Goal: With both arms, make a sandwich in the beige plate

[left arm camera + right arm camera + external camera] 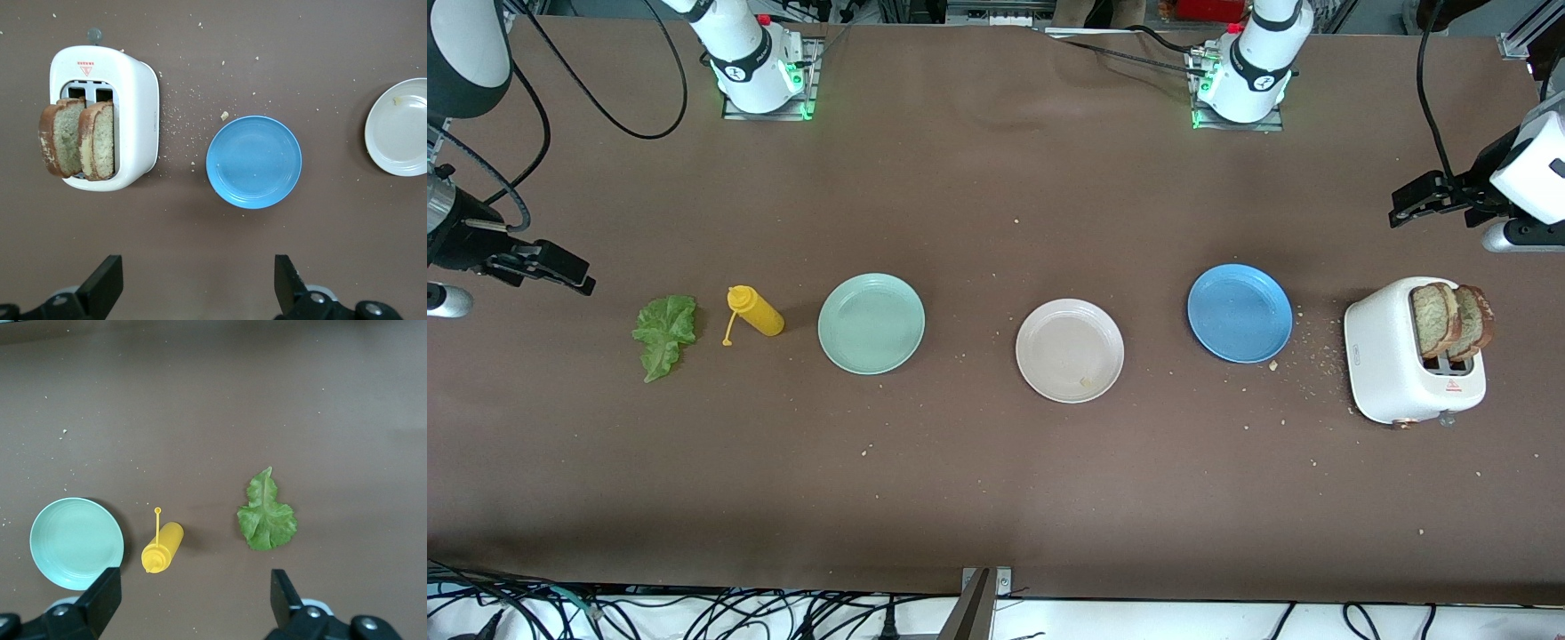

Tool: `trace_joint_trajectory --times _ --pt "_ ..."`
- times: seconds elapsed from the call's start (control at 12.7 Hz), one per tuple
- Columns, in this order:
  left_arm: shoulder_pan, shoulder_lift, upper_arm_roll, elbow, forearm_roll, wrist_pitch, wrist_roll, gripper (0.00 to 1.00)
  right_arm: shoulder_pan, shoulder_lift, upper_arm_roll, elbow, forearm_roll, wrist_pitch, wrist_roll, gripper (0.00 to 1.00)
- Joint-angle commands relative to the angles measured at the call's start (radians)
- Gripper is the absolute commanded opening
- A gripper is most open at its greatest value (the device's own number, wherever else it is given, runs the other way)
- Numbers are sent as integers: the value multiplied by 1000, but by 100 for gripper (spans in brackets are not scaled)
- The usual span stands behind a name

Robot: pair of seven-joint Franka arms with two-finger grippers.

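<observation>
Two square brown toast slices (1452,320) stand in the white toaster (1383,356): stiff, crumbly, best pinched by their top crusts. The limp lettuce leaf (664,334) lies on the brown tabletop (996,480). The round beige plate (1069,349) sits bare. Left hand (193,287) and right hand (193,603) hover, fingers apart.

left gripper (1405,209), right gripper (574,276), fingers spread, raised

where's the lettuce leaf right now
The ruffled green lettuce leaf lies flat on the brown table at the right arm's end, beside the yellow squeeze bottle, which separates it from the round mint-green plate. The right wrist view shows it too.
</observation>
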Motion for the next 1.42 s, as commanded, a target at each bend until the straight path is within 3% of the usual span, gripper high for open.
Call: trace_joint_trajectory --times 0.0,1.34 --pt "-10 10 -11 31 28 -3 17 100 -2 -5 1 7 17 -16 -4 99" --pt "-9 13 -11 40 16 -5 19 100 -2 -13 2 -12 19 -19 9 100"
